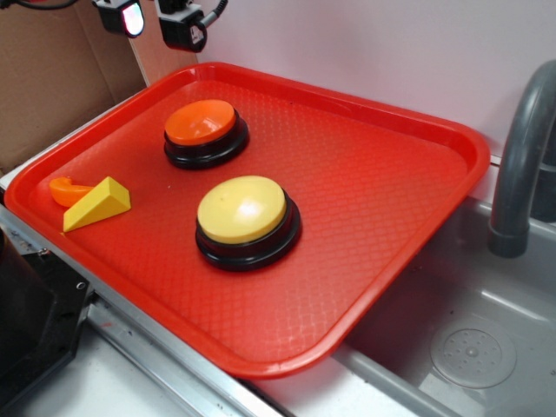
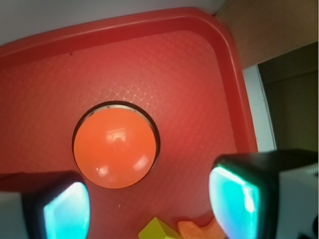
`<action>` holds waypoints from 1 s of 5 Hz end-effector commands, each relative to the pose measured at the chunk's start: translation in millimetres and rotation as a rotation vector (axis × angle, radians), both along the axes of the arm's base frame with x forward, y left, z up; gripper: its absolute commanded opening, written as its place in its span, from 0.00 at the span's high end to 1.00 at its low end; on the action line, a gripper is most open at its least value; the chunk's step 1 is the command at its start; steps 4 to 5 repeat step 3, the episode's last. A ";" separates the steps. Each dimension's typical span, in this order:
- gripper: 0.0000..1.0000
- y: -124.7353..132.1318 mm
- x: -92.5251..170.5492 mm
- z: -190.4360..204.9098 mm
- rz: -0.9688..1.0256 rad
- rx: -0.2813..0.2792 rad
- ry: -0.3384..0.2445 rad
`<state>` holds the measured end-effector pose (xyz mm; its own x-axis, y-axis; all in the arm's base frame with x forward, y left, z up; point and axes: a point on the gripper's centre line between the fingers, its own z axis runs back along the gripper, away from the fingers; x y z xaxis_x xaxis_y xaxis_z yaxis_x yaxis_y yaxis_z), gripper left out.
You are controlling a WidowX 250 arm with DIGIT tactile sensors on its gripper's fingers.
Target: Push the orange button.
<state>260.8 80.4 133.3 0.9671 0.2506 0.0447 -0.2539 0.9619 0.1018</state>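
While claw (image 2: 149, 204) hangs with fingers apart above tray (image 1: 417, 200), orange button (image 1: 201, 123) sits dome-up, round, no long axis.

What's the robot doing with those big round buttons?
The robot's gripper hangs open in the air above the orange button, not touching it. That button sits near the back of a red tray, with a bigger yellow button closer to the front. A yellow wedge and a small orange piece lie at the tray's left side. Nothing has been pressed yet, as far as the pictures show.
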 end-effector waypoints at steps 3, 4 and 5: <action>0.00 8.6 -10.0 41.7 0.024 0.032 -0.048; 0.00 8.6 -10.0 41.7 0.024 0.032 -0.048; 0.00 8.6 -10.0 41.7 0.024 0.032 -0.048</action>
